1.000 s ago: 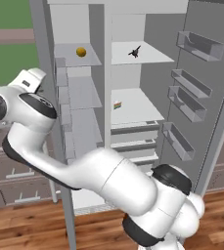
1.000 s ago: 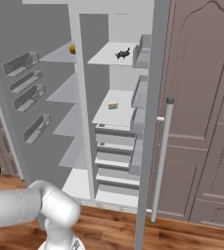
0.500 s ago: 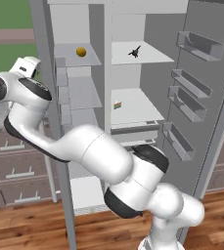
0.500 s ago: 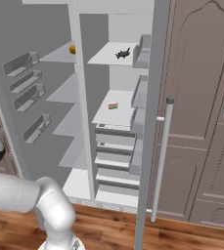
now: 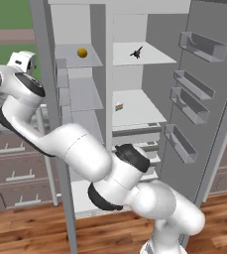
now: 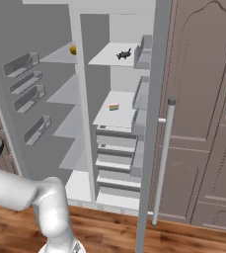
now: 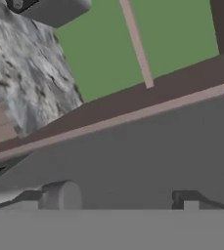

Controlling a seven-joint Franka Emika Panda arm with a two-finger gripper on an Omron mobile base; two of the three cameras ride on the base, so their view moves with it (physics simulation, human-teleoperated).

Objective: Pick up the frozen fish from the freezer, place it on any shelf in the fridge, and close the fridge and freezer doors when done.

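The frozen fish is a small dark shape lying on the top shelf of the wider right compartment, and it appears again as the fish. Both doors stand open: the freezer door on the left and the fridge door on the right. My arm reaches far left and my hand is up at the outer side of the freezer door's edge. In the hand view my gripper is open with nothing between its fingers, close against the flat grey door face.
A yellow ball sits on the top shelf of the narrow left compartment. A small rainbow-coloured item lies on the middle right shelf above the drawers. The fridge door's long handle stands near. Brown cabinets and a stone counter lie left.
My arm has swung up and further left, and the hand has risen along the outer side of the freezer door. The fish and both doors are where they were.
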